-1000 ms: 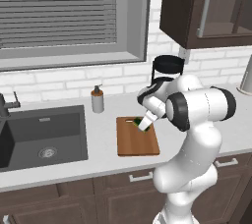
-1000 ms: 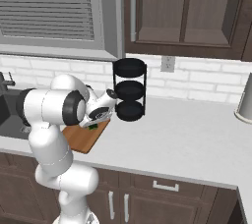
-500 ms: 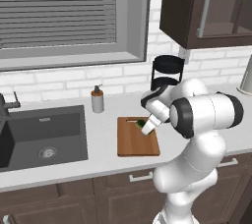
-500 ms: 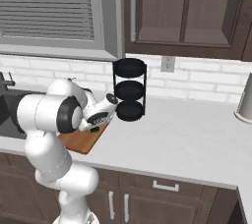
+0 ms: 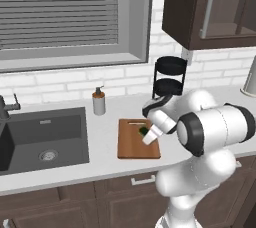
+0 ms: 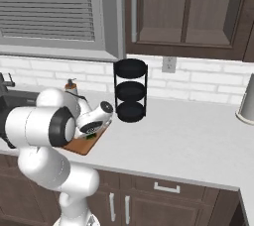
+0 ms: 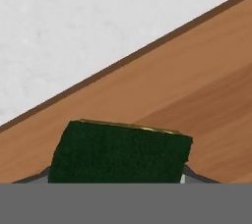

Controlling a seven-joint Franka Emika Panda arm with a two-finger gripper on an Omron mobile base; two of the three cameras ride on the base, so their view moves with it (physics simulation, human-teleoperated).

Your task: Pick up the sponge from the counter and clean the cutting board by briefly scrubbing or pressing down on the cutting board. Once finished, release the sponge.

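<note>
The reddish-brown cutting board (image 5: 131, 144) lies on the light counter (image 5: 105, 134), right of the sink. My gripper (image 5: 145, 133) hangs low over the board's right half, shut on the dark green sponge (image 5: 143, 131). In the hand view the sponge (image 7: 120, 152) sits between the fingertips, a thin yellow edge along its top, close above the board's wood (image 7: 197, 95), with the counter (image 7: 74, 31) beyond the board's edge. From the right base view the gripper (image 6: 92, 131) points down at the board (image 6: 84, 145), and a sliver of green sponge (image 6: 91, 137) shows under it.
A dark inset sink (image 5: 42, 137) lies left of the board. A soap bottle (image 5: 99, 102) stands behind it by the wall. A black tiered rack (image 5: 170, 77) stands at the back right of the board. A pale cylinder (image 6: 246, 101) stands at the counter's far right.
The gripper has carried the sponge from near the board's back middle a little nearer the front. The elbow has swung out to the right.
</note>
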